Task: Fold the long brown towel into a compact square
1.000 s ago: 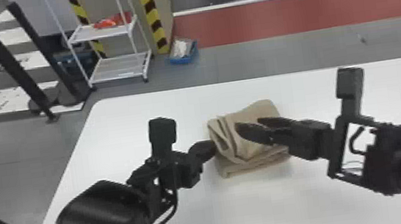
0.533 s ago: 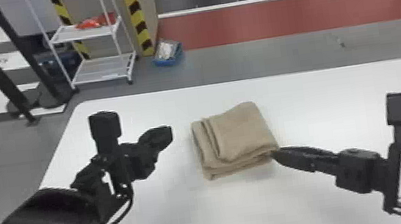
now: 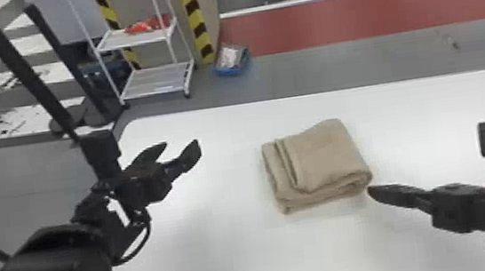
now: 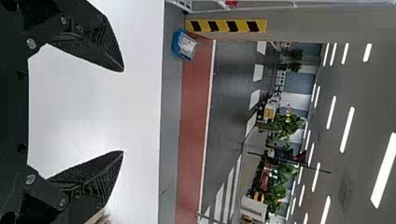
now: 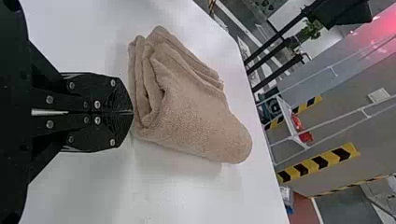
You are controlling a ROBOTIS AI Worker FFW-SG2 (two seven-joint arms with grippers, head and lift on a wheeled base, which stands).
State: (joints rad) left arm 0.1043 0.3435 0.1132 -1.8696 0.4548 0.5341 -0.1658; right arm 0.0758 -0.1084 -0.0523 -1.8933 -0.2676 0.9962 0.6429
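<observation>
Brown towel (image 3: 324, 153) is on the white worktop (image 3: 235, 254), approx mid, folded into a thick, squarish pad w/ a few layers stacked. Top fold doesn't cover the whole thing btw, lower layers stick out along the left side. Near edge shows the layers too, and the pad sits a bit crooked on the worktop.

L gripper (image 3: 182, 144) is over the worktop, well apart from the towel on its left. Jaws wide, nothing btwn them.

R gripper (image 3: 369, 190) is at the towel's near right corner, jaws together w/ no gap at the tips. No cloth btwn them afaict; can't tell if the tips touch the towel.

Bg stuff: white rack (image 3: 133, 42) w/ red stuff (image 3: 146, 25) on the upper shelf, blue tub (image 3: 232, 70) on the floor to the right of it.
</observation>
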